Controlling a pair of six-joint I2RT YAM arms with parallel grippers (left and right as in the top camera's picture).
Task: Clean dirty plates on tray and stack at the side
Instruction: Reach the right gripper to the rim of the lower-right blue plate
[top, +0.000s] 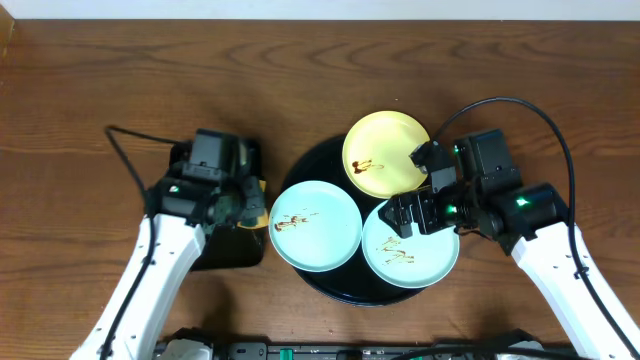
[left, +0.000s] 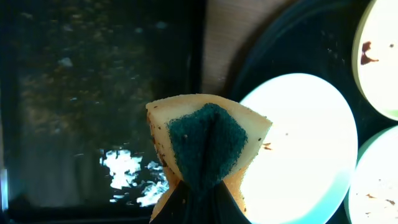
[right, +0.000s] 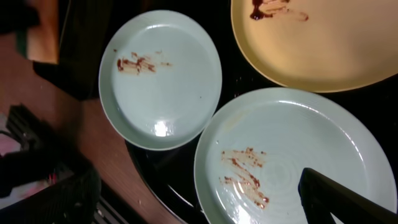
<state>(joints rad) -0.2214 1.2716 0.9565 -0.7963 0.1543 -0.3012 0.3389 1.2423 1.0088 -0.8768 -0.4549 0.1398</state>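
The round black tray (top: 345, 287) holds three smeared plates. The yellow plate (top: 387, 153) is at the back, one mint plate (top: 315, 225) at the left, the other mint plate (top: 415, 255) at the right. My left gripper (top: 245, 200) is shut on a folded yellow sponge with a green pad (left: 205, 137), just left of the left mint plate (left: 305, 143). My right gripper (top: 400, 218) hovers open over the right mint plate (right: 292, 155). Both of its fingers (right: 336, 199) show. The left mint plate (right: 160, 78) and the yellow plate (right: 317, 43) lie beyond.
A smaller black rectangular tray (top: 225, 250) lies under the left gripper, left of the round tray; it looks wet in the left wrist view (left: 93, 93). Brown wooden table (top: 80, 90) surrounds everything. Cables and gear sit along the front edge (top: 300, 350).
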